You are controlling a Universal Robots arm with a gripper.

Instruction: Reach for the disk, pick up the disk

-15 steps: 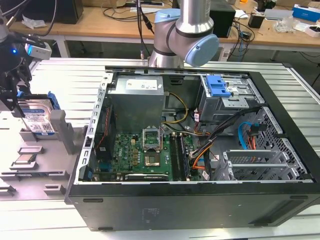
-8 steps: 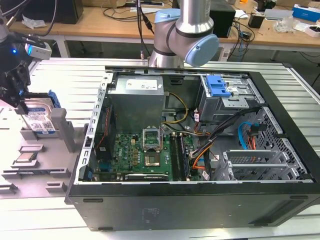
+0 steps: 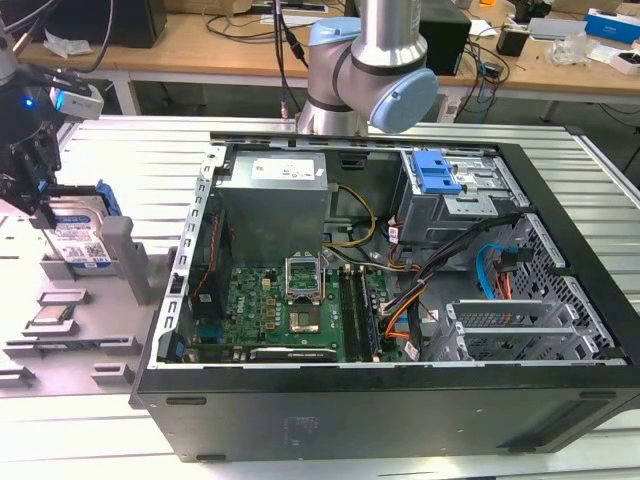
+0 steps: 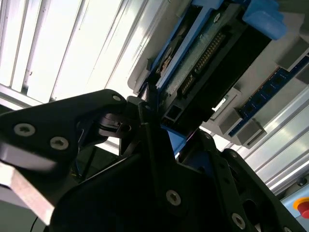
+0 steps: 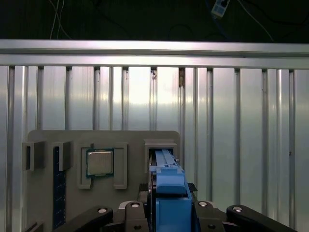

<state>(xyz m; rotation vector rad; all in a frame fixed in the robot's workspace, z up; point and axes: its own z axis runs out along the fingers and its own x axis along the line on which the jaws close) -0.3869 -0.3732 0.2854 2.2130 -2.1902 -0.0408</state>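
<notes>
Open PC case (image 3: 380, 400) on slatted table (image 3: 130, 150): motherboard (image 3: 290, 310) on its floor, power supply (image 3: 275, 205) at its back wall, blue latch (image 3: 435, 172) atop its drive cage, grey fixture tray (image 3: 105, 310) carrying processor chip (image 3: 52, 317) just outside it, on the exterior view's left.

Up close, a silver metal tubular robot arm (image 3: 385, 25) swells into pale blue rounded joint caps (image 3: 405, 100); its matt black angular gripper (image 3: 42, 205) carries a small blue light (image 3: 28, 101) and a grey-white boxy module (image 3: 80, 100); in both wrist views, black link plates (image 4: 63, 121) (image 5: 260, 220) show round silver screw heads (image 4: 59, 142) (image 5: 235, 210).
</notes>
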